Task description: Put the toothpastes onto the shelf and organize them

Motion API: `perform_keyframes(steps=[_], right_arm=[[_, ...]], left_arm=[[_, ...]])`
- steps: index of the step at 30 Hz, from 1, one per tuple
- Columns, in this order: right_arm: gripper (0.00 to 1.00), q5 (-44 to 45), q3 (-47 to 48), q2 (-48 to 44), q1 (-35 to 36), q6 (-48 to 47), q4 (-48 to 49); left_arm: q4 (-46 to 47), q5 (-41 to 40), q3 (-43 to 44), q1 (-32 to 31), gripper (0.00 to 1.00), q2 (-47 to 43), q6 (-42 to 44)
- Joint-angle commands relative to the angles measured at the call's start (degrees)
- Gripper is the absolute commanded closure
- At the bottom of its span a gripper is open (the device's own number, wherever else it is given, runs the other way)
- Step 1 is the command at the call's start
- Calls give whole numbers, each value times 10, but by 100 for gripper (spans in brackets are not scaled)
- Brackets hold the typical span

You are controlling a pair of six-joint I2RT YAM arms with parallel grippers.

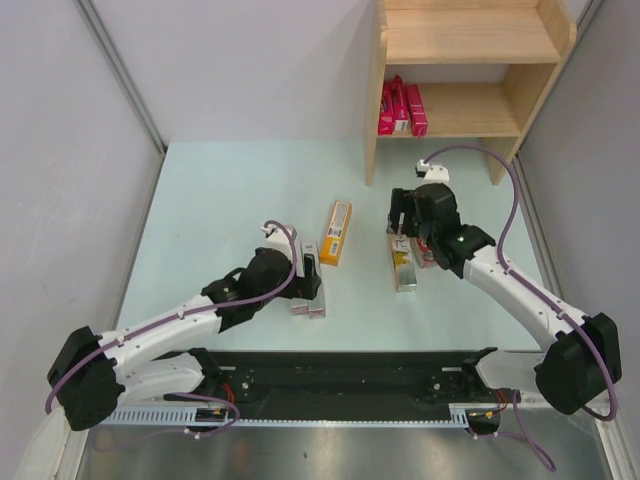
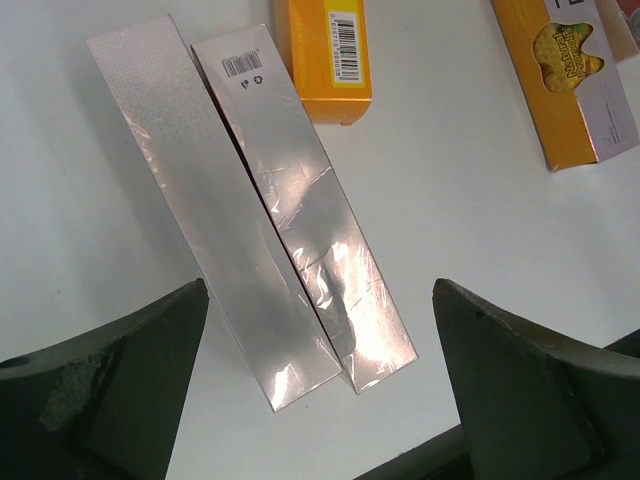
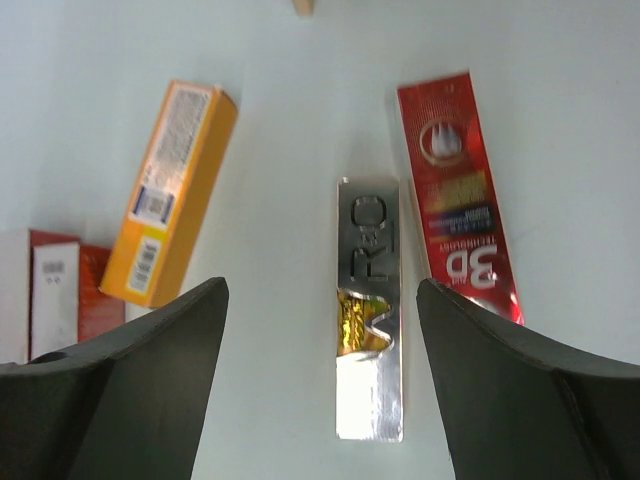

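Two silver-grey cartons (image 2: 300, 200) lie side by side, touching, directly beneath the left hand (image 2: 320, 290), which is spread wide and empty. Beneath the right hand (image 3: 320, 285), likewise wide and empty, lies the gold-tan carton (image 3: 368, 330). The dark red carton (image 3: 460, 210) is just to its right and the orange-yellow carton (image 3: 175, 190) further left. Beyond both hands, three pink cartons (image 1: 400, 108) sit on the lower board of the shelf (image 1: 470, 110). Judged step: pick-up from the tabletop (image 1: 230, 200). Next move: lower, close across one carton's narrow width, lift.
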Motion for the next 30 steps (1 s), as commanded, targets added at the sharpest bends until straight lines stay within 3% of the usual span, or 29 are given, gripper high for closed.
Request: perform_keyframes(steps=[1,15,30], right_arm=[[18,7,-44,-35,12,47,-34],[16,-17,-128,-64,31,81,-82],[16,-28,-159,68,34,108,-29]], left_arm=[[-1,-2,27,-4,0,0,8],[-6,2,29,-4,0,-6,7],[-8,8,44,-4,0,-14,9]])
